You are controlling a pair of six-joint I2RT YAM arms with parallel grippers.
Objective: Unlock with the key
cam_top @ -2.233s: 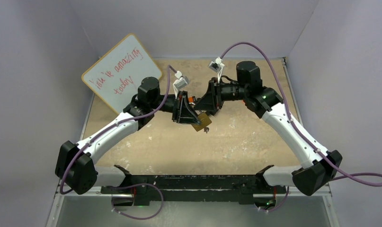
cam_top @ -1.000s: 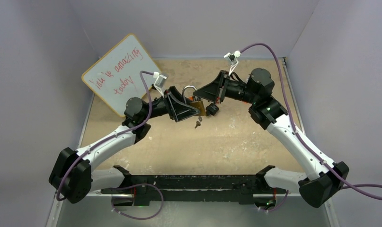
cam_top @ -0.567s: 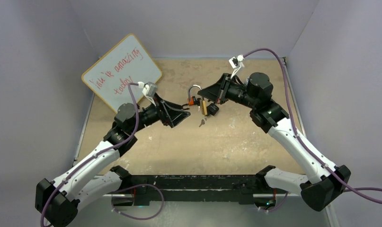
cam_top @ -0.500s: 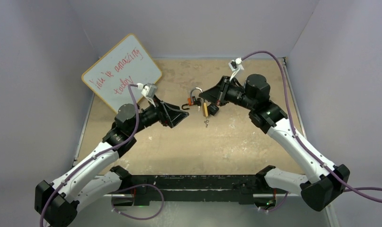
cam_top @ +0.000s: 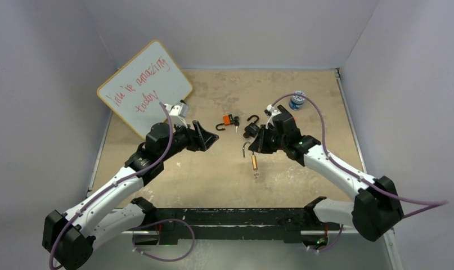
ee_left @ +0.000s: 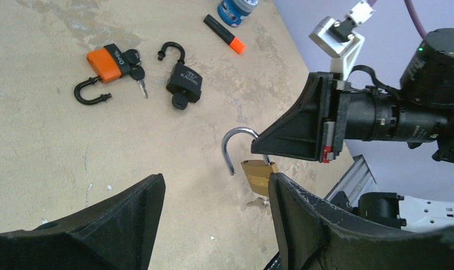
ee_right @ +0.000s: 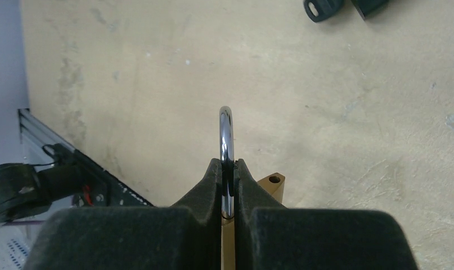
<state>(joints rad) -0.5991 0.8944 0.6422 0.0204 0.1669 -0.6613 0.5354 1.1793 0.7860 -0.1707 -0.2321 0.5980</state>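
Note:
A brass padlock (cam_top: pixel 254 162) with its silver shackle (ee_right: pixel 226 132) swung open hangs from my right gripper (ee_right: pixel 228 166), which is shut on the shackle. The key (cam_top: pixel 256 175) sticks out of the lock's bottom, close above the table. In the left wrist view the brass padlock (ee_left: pixel 257 173) shows just past my right-hand finger (ee_left: pixel 303 225), with the key (ee_left: pixel 260 201) under it. My left gripper (ee_left: pixel 213 183) is open and empty, well left of the lock. From above, the left gripper (cam_top: pixel 205 138) points right toward the right gripper (cam_top: pixel 251 144).
An orange padlock (cam_top: pixel 230 120) and a black padlock (cam_top: pixel 250 128), both with open shackles, lie behind the grippers. A blue-capped tub (cam_top: pixel 297 100) stands at the back right, with a black and orange marker (ee_left: pixel 224 34) beside it. A whiteboard (cam_top: pixel 144 84) leans at the back left.
My left gripper has let go of the brass padlock and pulled back to the left. The right arm has carried the padlock by its shackle down and toward the near side.

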